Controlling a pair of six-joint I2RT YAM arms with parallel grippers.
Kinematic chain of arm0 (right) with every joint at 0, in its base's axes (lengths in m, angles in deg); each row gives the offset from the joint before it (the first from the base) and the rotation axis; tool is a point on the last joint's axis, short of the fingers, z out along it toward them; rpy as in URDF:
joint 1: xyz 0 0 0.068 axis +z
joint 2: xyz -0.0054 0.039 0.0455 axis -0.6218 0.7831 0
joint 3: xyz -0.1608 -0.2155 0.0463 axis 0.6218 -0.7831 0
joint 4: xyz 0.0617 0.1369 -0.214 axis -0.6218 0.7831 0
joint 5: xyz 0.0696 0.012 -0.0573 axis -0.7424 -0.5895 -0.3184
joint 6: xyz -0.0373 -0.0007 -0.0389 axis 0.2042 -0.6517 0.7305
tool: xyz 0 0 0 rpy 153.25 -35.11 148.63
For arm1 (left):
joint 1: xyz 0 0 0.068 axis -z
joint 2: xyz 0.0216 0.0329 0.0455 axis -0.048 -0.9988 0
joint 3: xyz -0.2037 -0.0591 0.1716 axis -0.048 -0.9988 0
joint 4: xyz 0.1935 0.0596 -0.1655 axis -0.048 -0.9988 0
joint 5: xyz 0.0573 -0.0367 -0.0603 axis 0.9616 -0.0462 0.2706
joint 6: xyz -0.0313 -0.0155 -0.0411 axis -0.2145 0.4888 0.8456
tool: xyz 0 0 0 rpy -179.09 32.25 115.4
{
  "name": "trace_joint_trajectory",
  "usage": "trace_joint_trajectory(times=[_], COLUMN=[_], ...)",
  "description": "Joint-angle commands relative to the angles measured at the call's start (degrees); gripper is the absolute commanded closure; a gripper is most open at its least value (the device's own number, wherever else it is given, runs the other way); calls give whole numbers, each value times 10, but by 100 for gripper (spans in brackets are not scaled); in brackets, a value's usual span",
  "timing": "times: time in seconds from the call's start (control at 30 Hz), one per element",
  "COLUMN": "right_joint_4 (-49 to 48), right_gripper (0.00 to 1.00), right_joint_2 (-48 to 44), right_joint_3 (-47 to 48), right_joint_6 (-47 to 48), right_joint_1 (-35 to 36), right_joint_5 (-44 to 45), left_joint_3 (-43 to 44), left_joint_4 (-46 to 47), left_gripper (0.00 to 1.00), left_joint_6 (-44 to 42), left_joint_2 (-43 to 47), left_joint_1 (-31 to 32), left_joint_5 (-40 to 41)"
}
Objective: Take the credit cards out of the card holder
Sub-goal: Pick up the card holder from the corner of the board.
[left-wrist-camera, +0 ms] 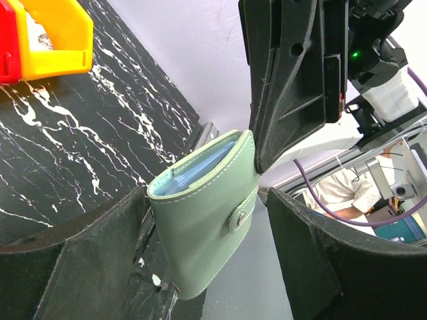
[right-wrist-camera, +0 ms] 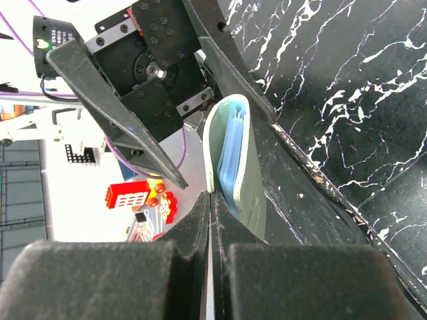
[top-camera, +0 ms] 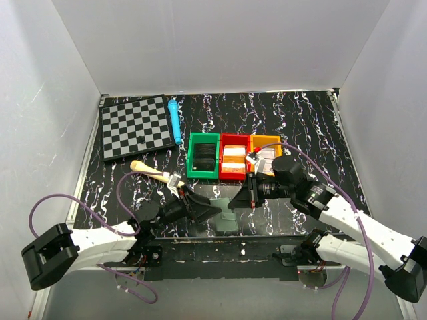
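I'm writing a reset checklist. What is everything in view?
card holder: one, grey-green, pale blue inside, between the grippers
green bin: one, green, mid-table
red bin: one, red, beside it
orange bin: one, orange, rightmost
chessboard: one, black and grey, far left
pen-like tube: one, blue, beside the chessboard
wooden-handled tool: one, tan, near the chessboard
left gripper: one, black, open around the card holder
right gripper: one, black, shut on its edge

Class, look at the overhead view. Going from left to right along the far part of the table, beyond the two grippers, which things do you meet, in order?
chessboard → blue marker → green bin → red bin → orange bin
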Motion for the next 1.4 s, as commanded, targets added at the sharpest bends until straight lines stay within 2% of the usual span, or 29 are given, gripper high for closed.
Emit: trace_joint_trajectory(times=[0.0,0.2,0.47,0.53,0.77,0.8,0.87,1.0,1.1,1.2,1.37], right_joint_4=[-45,-47,-85,-85,-87,-87,-87,-87,-87,-89,-89], right_gripper=[99,99,99,99,99,99,99,99,99,99,99], right_joint_2=[-17,-22,-22,-22,-25,-26,-26,-26,-26,-24,-23], right_joint_3=[36,35,20,19,11,9,8,4,1,-1,-4], right_joint_6=[-10,-9,-24,-24,-24,-24,-23,-21,-21,-21,-21], right_joint_1=[1,1,1,1,0,1,0,0,0,0,0], right_joint_5=[-34,-40,-52,-54,-52,-52,-51,-50,-50,-50,-48], left_joint_3=[-5,-3,-3,-3,-3,-3,-5,-7,-8,3,-10], left_joint_4=[19,29,120,136,148,147,141,114,100,75,108], left_gripper=[26,27,33,38,64,65,63,46,44,47,62], left_joint_6=[-5,-12,-1,1,3,3,4,5,2,-5,2], left_joint_2=[3,13,-26,-36,-42,-40,-32,0,21,30,18], left_joint_1=[-1,0,-1,-1,-1,-1,-1,-1,-1,-2,-1], left_joint_5=[-5,-16,-84,-95,-101,-100,-97,-83,-78,-85,-83])
